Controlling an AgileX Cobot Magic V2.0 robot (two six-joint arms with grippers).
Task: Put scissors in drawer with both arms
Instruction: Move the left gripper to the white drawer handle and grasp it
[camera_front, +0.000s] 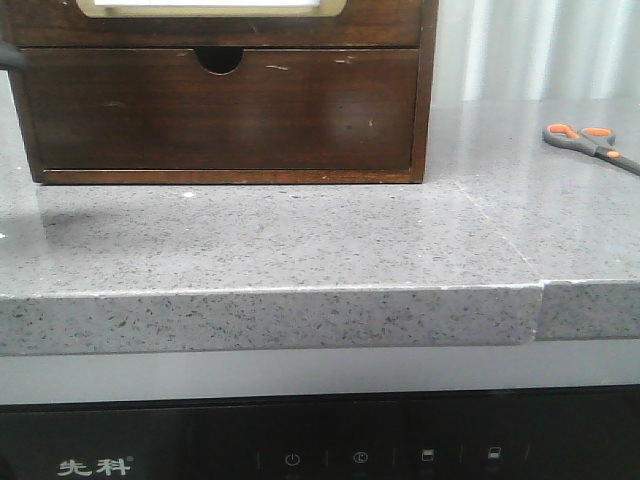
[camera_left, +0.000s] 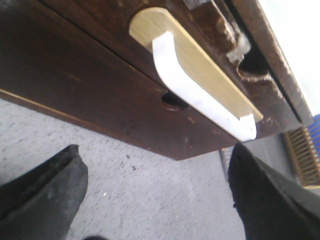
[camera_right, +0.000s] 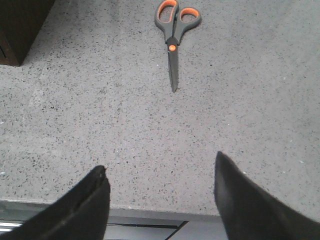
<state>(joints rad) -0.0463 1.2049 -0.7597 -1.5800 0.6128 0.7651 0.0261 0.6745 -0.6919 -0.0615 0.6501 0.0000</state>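
The scissors (camera_front: 592, 142) lie flat on the grey counter at the far right, orange finger loops pointing left. In the right wrist view the scissors (camera_right: 173, 42) are shut and well ahead of my right gripper (camera_right: 160, 161), which hangs open and empty over the counter's front edge. The drawer (camera_front: 380, 25) is the upper one in the dark wooden cabinet, and its cream panel (camera_front: 210, 8) is cut off by the frame's top. My left gripper (camera_left: 156, 150) is open and empty, low over the counter in front of the drawer's panel (camera_left: 210, 75), apart from it.
Under the panelled drawer sits a plain drawer with a semicircular notch (camera_front: 218, 60). The cabinet (camera_front: 425, 120) fills the back left of the speckled counter (camera_front: 300, 240). A seam (camera_front: 500, 225) runs across the counter. A black appliance front (camera_front: 320, 445) lies below the counter's edge.
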